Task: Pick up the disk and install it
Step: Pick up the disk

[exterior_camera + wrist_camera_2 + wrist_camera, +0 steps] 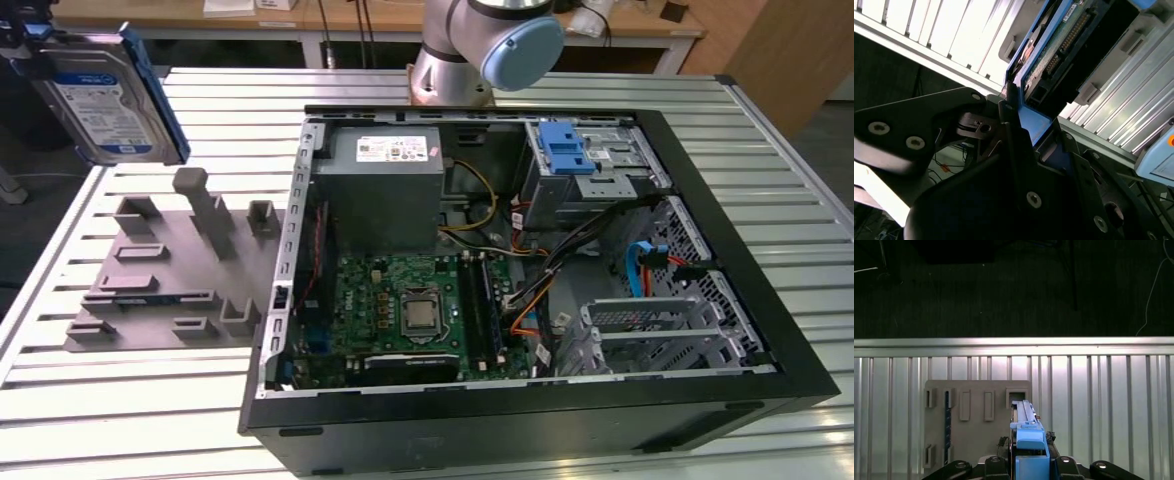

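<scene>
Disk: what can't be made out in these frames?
Exterior view: disk label print too small to read; upper-left corner merges with dark shapes at the frame edge.
First wrist view: edge-on, label face hidden.
Second wrist view: gripper covers its near end.
Exterior view: cage interior hidden under its blue latch.

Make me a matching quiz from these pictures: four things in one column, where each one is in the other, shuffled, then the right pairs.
1 disk
2 grey fixture plate
3 motherboard
4 blue latch

A on the table beside the open case
B in the air, clamped in the gripper
C on the drive cage
D lying flat inside the case

Pairs: 1-B, 2-A, 3-D, 4-C
</scene>
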`<state>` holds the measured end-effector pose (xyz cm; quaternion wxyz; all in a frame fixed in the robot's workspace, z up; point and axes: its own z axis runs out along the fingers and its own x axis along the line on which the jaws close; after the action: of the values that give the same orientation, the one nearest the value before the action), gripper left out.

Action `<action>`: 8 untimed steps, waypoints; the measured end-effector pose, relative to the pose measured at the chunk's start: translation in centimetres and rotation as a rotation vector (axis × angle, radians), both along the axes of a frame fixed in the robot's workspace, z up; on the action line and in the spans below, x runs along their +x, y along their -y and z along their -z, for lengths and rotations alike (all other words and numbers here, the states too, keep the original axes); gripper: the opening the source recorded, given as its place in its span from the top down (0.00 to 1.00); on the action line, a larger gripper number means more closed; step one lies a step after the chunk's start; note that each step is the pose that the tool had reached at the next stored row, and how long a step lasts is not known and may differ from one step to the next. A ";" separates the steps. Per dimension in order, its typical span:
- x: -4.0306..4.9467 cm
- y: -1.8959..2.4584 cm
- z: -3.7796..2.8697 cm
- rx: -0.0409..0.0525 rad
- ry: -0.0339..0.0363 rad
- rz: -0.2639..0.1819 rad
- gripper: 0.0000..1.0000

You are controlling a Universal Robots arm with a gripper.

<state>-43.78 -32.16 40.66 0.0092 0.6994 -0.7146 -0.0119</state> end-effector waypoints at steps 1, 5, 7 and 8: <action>0.00 0.00 -0.04 0.0000 0.0000 0.000 0.64; 0.00 0.00 -0.28 0.0000 -0.0001 0.000 0.64; 0.00 0.00 -0.42 0.0000 -0.0001 0.000 0.64; 0.00 -0.01 -0.52 -0.0001 -0.0001 0.000 0.64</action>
<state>-43.77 -32.15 41.18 0.0092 0.6994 -0.7146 -0.0119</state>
